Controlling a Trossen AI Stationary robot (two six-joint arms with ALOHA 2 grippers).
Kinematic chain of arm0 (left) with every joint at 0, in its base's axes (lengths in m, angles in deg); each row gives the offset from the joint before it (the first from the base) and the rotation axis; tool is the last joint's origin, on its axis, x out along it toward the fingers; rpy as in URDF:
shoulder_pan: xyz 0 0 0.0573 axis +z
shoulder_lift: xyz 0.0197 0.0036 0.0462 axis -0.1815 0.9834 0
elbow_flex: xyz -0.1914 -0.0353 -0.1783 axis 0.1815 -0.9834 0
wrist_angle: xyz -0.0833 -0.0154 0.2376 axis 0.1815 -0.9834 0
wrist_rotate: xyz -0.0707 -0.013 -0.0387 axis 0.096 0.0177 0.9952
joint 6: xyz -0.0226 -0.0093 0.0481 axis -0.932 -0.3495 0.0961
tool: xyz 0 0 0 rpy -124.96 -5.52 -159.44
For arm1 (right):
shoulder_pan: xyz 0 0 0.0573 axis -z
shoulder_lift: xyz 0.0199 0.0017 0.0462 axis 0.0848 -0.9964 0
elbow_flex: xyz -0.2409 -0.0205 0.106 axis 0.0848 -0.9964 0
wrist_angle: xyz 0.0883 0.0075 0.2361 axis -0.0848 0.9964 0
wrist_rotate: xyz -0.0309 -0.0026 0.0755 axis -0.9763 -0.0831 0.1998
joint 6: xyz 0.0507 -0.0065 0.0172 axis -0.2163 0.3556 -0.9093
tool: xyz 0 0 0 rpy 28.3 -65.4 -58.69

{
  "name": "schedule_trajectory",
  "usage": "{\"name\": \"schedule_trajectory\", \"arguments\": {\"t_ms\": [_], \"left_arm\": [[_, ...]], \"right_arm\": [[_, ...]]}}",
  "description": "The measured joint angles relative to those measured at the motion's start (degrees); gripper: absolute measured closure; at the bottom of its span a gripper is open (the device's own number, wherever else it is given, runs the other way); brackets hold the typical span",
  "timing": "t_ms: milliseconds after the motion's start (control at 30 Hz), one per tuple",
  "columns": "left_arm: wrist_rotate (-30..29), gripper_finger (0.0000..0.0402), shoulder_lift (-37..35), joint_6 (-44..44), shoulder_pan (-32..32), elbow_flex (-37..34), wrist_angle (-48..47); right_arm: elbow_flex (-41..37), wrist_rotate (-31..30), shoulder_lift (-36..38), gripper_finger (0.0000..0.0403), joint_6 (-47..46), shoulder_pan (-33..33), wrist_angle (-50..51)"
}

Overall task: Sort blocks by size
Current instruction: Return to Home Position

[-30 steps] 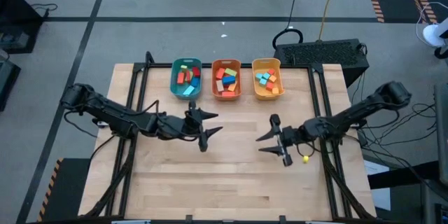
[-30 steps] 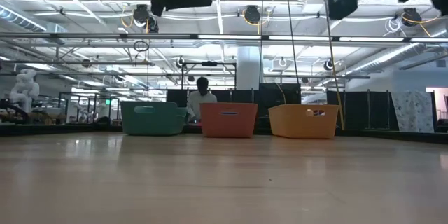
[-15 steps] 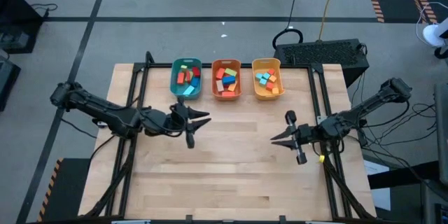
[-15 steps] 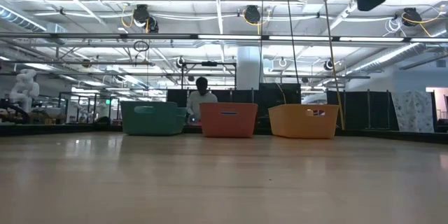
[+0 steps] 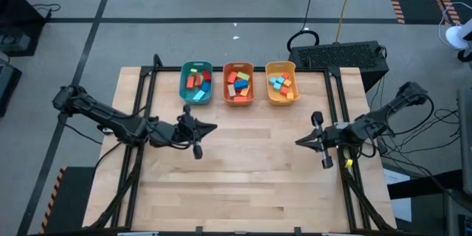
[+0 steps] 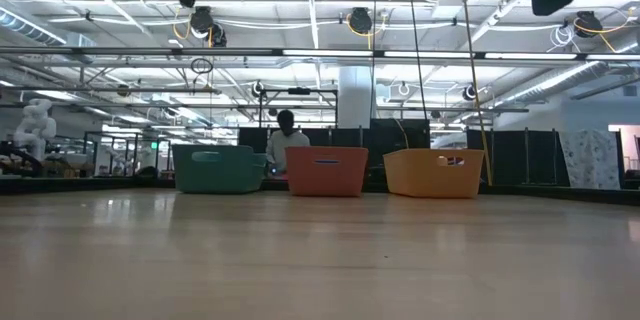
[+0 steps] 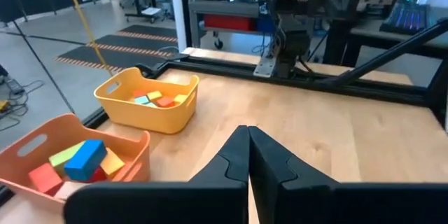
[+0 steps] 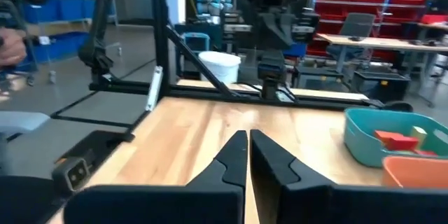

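The blocks lie in three bins along the table's far edge: a teal bin (image 5: 196, 82), an orange bin (image 5: 238, 82) and a yellow bin (image 5: 281, 82), each with several coloured blocks (image 5: 237, 85). My left gripper (image 5: 214, 126) hovers over the table's left half, near side of the teal bin, shut with nothing between its fingers (image 7: 248, 131). My right gripper (image 5: 297, 143) hovers over the right half, shut and empty too (image 8: 246, 134). The two point at each other across the table's middle.
Bare wood (image 5: 251, 166) lies between the two grippers and down to the near edge. A black box (image 5: 346, 55) stands beyond the far right corner. In the low view a person (image 6: 287, 140) shows in the room behind the bins.
Both grippers have shut, from partly open. My left gripper has drawn back toward the table's left edge, my right gripper toward the right edge, so the gap between them has widened. The bins and blocks have stayed in place.
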Motion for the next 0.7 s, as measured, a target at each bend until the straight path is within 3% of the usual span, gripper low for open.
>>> {"name": "schedule_trajectory", "arguments": {"t_ms": [200, 700], "left_arm": [[0.01, 0.0397, -0.12, -0.07, 0.68, -5.99, 6.9], [0.02, 0.04, -10.65, -3.02, 1.39, -17.26, 11.47]], "right_arm": [[0.0, -6.39, 3.74, 0.0403, -0.82, -1.51, 6.97], [0.0, -6.54, 7.15, 0.0403, 0.14, -1.25, 10.59]]}}
